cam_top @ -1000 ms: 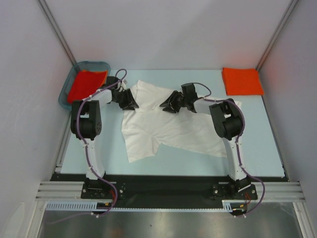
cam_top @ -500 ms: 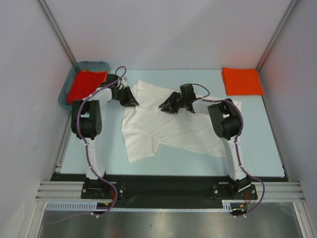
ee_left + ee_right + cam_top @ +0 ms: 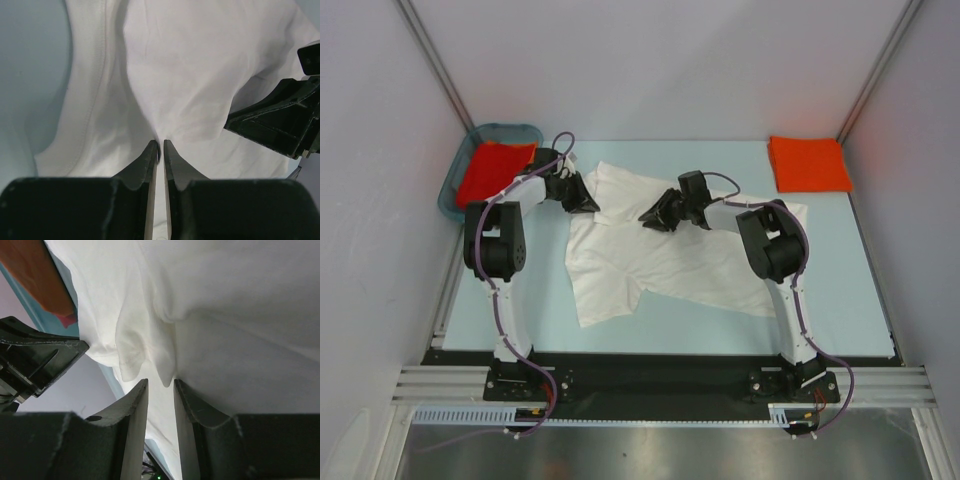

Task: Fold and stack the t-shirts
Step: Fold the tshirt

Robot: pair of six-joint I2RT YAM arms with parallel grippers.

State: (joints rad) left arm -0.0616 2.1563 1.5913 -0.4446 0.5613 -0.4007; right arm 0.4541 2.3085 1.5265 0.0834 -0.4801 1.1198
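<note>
The white t-shirt (image 3: 670, 262) lies spread on the table (image 3: 850, 285). The left gripper (image 3: 160, 150), nearly shut, pinches its cloth. The right gripper (image 3: 160, 386), jaws slightly apart, straddles a fold; grip unconfirmed. Confirm both pinches, then lift evenly.

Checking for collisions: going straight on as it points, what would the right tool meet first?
The white shirt: a fold sits right at the right tool's tips. The left tool lies off to the side, probably out of line.
</note>
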